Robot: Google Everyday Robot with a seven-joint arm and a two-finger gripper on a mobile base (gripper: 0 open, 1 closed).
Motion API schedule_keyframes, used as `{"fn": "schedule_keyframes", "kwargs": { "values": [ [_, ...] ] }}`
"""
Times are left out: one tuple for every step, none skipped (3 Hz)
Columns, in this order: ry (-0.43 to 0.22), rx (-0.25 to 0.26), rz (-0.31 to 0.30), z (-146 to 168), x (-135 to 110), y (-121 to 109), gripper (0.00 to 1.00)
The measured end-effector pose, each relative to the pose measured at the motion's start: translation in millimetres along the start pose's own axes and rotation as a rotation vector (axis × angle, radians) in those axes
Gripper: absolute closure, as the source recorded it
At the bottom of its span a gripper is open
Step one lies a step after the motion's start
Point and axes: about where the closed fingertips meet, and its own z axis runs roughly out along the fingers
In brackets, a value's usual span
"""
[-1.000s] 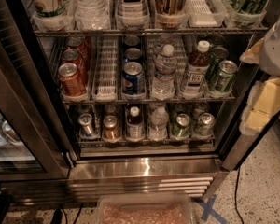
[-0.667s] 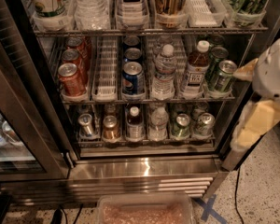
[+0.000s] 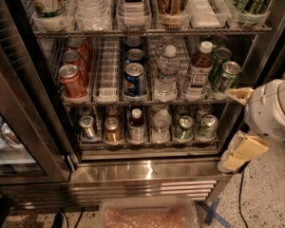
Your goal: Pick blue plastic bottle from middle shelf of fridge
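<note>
The blue plastic bottle (image 3: 198, 73), with a white cap, amber drink and a white-and-blue label, stands upright in the fourth lane of the middle shelf (image 3: 147, 101) of the open fridge (image 3: 142, 172). A clear ribbed water bottle (image 3: 166, 75) is on its left and green cans (image 3: 224, 75) are on its right. My gripper (image 3: 236, 126) is at the right, in front of the fridge's right frame, lower than the bottle and to its right. Its cream fingers (image 3: 241, 95) are spread apart and hold nothing.
Red cans (image 3: 72, 80) and Pepsi cans (image 3: 134, 78) fill the left lanes of the middle shelf. Tall bottles stand on the rack above, small cans and bottles on the rack below. The glass door (image 3: 19, 127) hangs open at the left. A clear bin (image 3: 147, 215) sits on the floor in front.
My gripper has moved left and further into view, from the right edge toward the fridge's right frame. The bottles and cans have not moved.
</note>
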Motion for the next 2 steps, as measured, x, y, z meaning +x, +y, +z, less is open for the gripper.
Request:
{"fn": "schedule_keyframes", "kwargs": {
  "values": [
    [-0.064,0.072,-0.001,13.0,-0.6,-8.0,0.00],
    [-0.064,0.073,-0.001,13.1,-0.6,-8.0,0.00]
  ]
}}
